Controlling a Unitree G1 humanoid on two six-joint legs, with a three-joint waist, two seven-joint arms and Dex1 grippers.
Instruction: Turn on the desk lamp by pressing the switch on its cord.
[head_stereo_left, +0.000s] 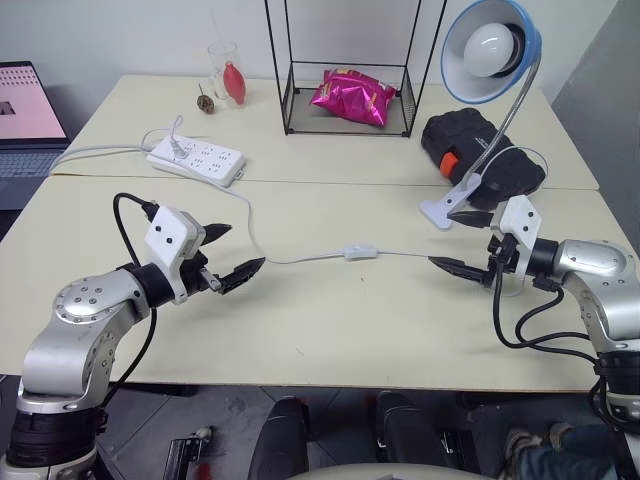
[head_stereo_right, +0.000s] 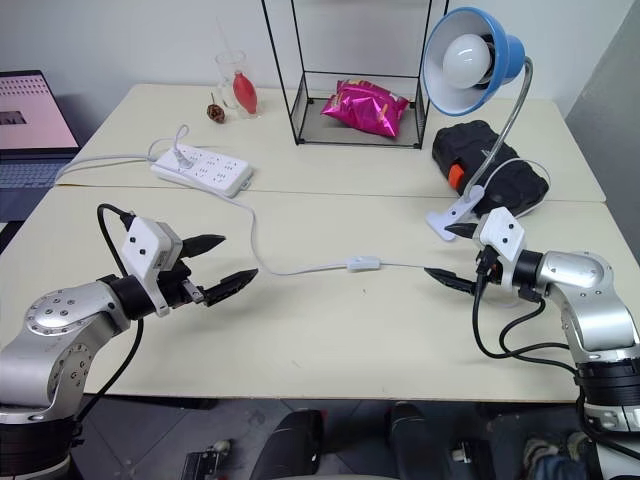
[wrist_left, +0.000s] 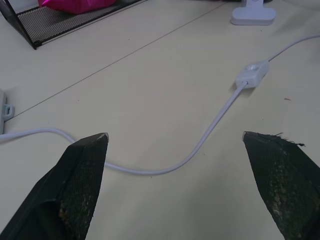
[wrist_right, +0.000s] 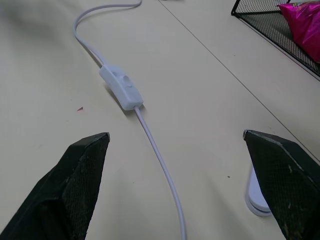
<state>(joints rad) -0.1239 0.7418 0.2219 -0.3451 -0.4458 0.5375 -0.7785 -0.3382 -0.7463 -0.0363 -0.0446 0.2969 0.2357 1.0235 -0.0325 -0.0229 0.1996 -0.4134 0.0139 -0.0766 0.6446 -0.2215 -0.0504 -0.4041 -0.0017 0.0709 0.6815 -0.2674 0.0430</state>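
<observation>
The switch (head_stereo_left: 360, 252) lies untouched on the table (head_stereo_left: 330, 330) midway along the cord (head_stereo_left: 290, 259), in front of the unlit desk lamp (head_stereo_left: 490, 50), with the left gripper (head_stereo_left: 226, 254) and right gripper (head_stereo_left: 462, 253) flanking it, both wide open and empty, so pressing remains.

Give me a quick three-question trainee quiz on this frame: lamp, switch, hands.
1. True or false: the lamp is already lit.
2. The switch lies: A) between the two hands, touched by neither; B) inside the left hand; C) on the power strip.
3. Fill in: the right hand has its fingers ____.

Key: 1 false, the bulb looks unlit. 2 A, it rests on the table with the cord leaving both ends. 3 open, as are the left hand's.
</observation>
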